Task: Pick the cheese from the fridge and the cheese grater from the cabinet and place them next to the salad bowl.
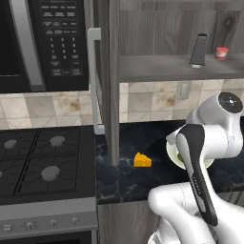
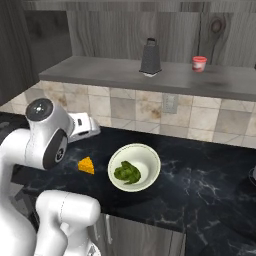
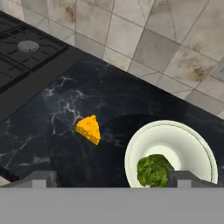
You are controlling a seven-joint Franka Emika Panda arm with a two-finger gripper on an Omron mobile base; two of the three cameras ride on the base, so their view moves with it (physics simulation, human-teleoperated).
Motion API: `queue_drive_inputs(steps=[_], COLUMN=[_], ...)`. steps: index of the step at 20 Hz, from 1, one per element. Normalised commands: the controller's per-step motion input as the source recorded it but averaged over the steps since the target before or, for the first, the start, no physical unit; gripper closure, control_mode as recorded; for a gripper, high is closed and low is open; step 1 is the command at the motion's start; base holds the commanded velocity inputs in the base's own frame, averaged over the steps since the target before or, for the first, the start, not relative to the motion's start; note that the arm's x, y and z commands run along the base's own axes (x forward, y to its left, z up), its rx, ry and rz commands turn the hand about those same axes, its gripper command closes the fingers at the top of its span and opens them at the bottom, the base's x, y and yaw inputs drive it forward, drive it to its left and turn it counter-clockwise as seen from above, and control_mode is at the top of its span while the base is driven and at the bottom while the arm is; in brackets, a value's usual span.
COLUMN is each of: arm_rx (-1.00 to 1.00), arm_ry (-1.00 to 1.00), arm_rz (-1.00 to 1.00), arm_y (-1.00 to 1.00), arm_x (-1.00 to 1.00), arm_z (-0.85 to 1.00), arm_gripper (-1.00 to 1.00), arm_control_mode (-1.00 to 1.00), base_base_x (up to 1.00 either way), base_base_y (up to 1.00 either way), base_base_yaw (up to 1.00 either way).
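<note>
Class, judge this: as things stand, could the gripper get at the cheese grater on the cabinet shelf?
Probably yes: the cheese grater stands upright at the shelf's front, cabinet door open, red-and-white cup well aside.

Yellow-orange cheese with paler holed faces, pale cream salad bowl (dark green leaves inside), black white-veined marble counter, dark-grey cheese grater, grey wood-grain cabinet, beige mottled wall tiles, red-and-white cup

Robot arm: glossy white rounded casings at the lower right of the left base view, with a long black tapered panel down one link and a dark circular cap at the joint. Right base view, lower left: the same white shells, with dark grey joint discs.
</note>
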Motion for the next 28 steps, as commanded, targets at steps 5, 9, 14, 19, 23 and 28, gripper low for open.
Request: queue_drive_inputs(steps=[5,9,14,19,23,28], arm_rx=[0.02,0.05,0.06,0.09,0.10,0.11], arm_ry=[-0.12,-0.16,-0.17,-0.18,-0.15,-0.14], arm_rz=[-0.13,-0.18,-0.23,-0.23,-0.20,-0.15], arm_y=[-0.34,-0.31,-0.14,-0.10,-0.06,-0.04], arm_x=[-0.28,-0.21,-0.13,-0.01,0.00,0.00], arm_z=[0.52,0.50,0.47,0.46,0.54,0.56], arm_gripper=[-1.00,-1.00,-1.00,-1.00,-1.00,-1.00], arm_control_mode=[-1.00,-1.00,-1.00,-1.00,-1.00,-1.00], base_base_x=[0.00,0.00,0.00,0.00,0.00,0.00], base_base_y=[0.00,0.00,0.00,0.00,0.00,0.00], base_base_yaw=[0.00,0.00,0.00,0.00,0.00,0.00])
